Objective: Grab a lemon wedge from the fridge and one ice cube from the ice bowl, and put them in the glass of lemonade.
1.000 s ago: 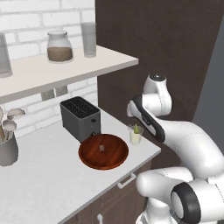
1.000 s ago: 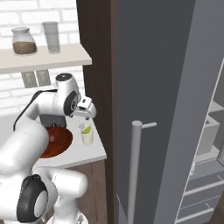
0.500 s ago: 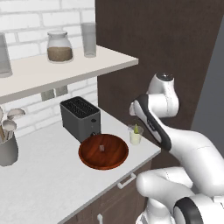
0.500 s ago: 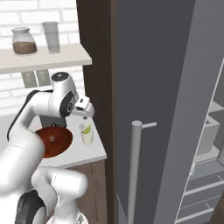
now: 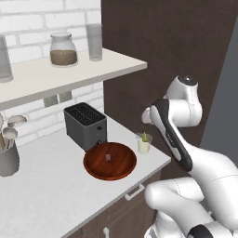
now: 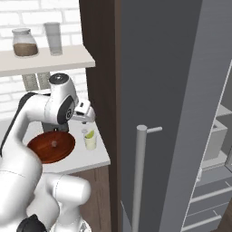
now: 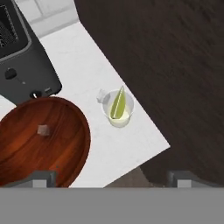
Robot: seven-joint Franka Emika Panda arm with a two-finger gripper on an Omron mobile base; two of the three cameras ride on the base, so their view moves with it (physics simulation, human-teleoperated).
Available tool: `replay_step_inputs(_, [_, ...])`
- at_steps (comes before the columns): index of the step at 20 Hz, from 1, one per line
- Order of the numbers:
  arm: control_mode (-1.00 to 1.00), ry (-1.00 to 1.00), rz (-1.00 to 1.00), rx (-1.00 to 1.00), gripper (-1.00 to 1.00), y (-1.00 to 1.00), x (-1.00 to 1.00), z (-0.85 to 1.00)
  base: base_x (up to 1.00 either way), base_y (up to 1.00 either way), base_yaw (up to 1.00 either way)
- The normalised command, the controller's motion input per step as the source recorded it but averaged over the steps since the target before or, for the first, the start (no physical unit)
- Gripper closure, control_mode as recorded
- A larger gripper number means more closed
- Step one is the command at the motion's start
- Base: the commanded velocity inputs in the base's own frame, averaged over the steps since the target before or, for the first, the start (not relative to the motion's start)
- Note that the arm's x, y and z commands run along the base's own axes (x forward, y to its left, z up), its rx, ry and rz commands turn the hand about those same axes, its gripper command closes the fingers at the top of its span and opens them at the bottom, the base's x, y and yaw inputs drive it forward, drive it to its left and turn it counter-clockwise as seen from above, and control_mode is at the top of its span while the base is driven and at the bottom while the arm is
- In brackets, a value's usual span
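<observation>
Surface: pale speckled counter (image 5: 51, 186) over dark brown cabinet fronts, backed by a white brick wall (image 5: 42, 9); a pale shelf (image 5: 69, 76) above carries a lidded jar (image 5: 62, 49) of brown contents and a tall greyish glass (image 5: 94, 42). Dark brown panel (image 5: 162, 42) closes the counter's far end; beyond it, the fridge (image 6: 181, 90), grey, with a long vertical bar handle (image 6: 139, 176)

Counter items: black toaster (image 5: 86, 124) by the wall; grey utensil holder (image 5: 8, 158) well apart from it; ice bowl (image 5: 110, 161), wide, shallow, reddish-brown, just in front of the toaster, one small pale ice cube (image 7: 43, 130) lying inside

Glass of lemonade (image 7: 118, 109): small clear tumbler, upright, pale yellowish liquid, just beside the bowl near the counter's corner. Lemon wedge (image 7: 117, 104): slim, yellow-green, inside the glass, long axis leaning upward with its tip above the rim. A second small pale cube (image 7: 101, 95) touches the glass's outer side

Gripper (image 7: 111, 178): above the glass and bowl, jaws spread wide, holding nothing
</observation>
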Motion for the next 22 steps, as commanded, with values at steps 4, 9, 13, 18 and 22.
replay_step_inputs(4, [-1.0, 0.0, 0.07, 0.0, -1.0, 0.0, -1.0, 0.2, 0.0, 0.0, 0.0])
replay_step_inputs(9, [-1.0, 0.0, 0.08, 0.0, -1.0, 0.1, -0.95, 0.29, 0.0, 0.0, 0.0])
replay_step_inputs(13, [-1.0, 0.0, 0.12, -0.02, -1.0, 0.36, -0.63, 0.28, 0.0, 0.0, 0.0])
replay_step_inputs(18, [-1.0, 0.0, 0.08, -0.04, -1.0, 0.41, -0.2, 0.35, 0.0, 0.0, 0.0])
replay_step_inputs(22, [-1.0, 0.0, 0.01, -0.02, -1.0, 0.19, -0.35, 0.06, 0.0, 0.0, 0.0])
